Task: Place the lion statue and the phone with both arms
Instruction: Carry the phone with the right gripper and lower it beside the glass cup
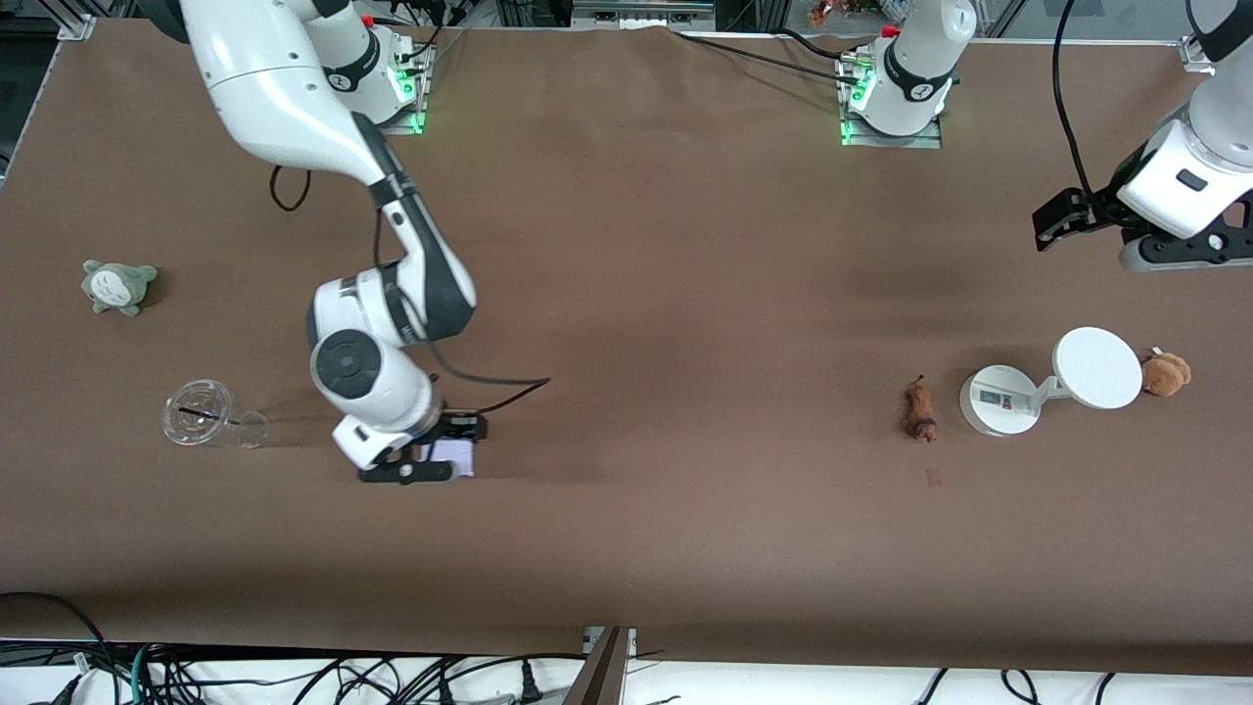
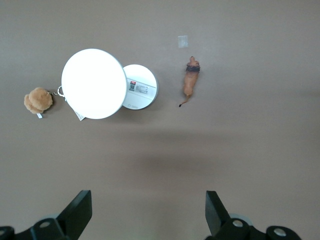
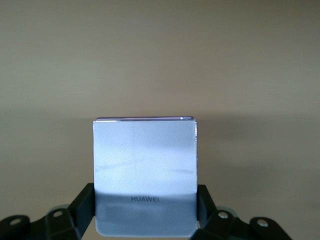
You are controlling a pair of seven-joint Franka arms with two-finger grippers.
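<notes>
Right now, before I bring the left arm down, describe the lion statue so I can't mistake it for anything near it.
Start at the white stand with its round disc, toward the left arm's end of the table. The lion statue lies flat on the cloth beside the stand's round base, apart from it. It is slim, elongated and orange-brown with a thin tail, unlike the rounder fuzzy brown plush toy next to the disc.

We saw a brown worktop (image 1: pixel 685 294) carrying the lion statue (image 1: pixel 918 411), a white stand (image 1: pixel 1000 399), a brown plush (image 1: pixel 1165 373), a grey plush (image 1: pixel 117 286) and a clear cup (image 1: pixel 206 415) lying on its side.
</notes>
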